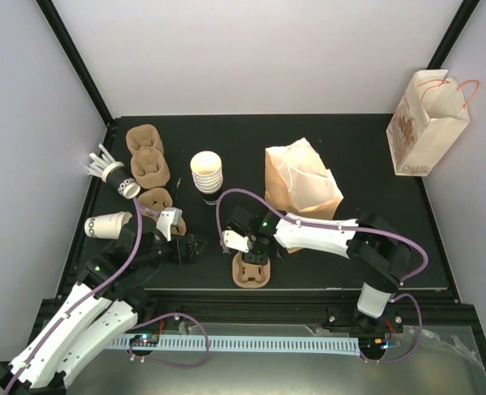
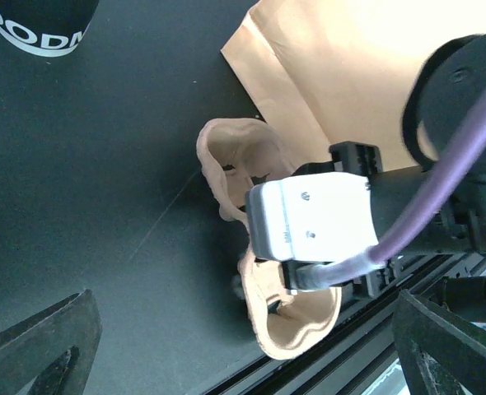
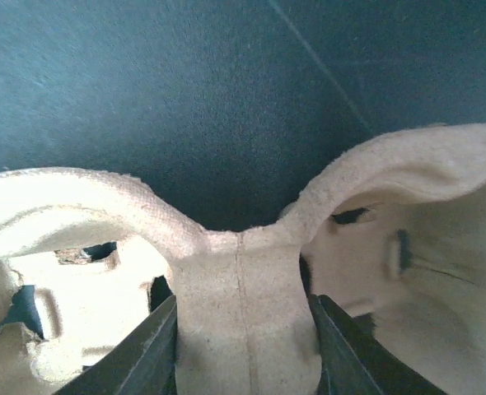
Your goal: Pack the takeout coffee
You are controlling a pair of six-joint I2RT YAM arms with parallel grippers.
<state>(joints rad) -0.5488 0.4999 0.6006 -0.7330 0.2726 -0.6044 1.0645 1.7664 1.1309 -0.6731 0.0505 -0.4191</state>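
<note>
Matte black tabletop (image 1: 366, 164), plain white walls (image 1: 259, 49), black corner posts (image 1: 74, 58).

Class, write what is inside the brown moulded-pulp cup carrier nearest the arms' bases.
No cup shows in either well of the brown moulded-pulp cup carrier; the right gripper, gripping its bridge, covers the wells' inner edges.

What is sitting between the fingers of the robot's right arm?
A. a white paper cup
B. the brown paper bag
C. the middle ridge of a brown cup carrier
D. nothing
C: the right wrist view shows the fingers of the right gripper flanking the middle ridge of the cup carrier.
</note>
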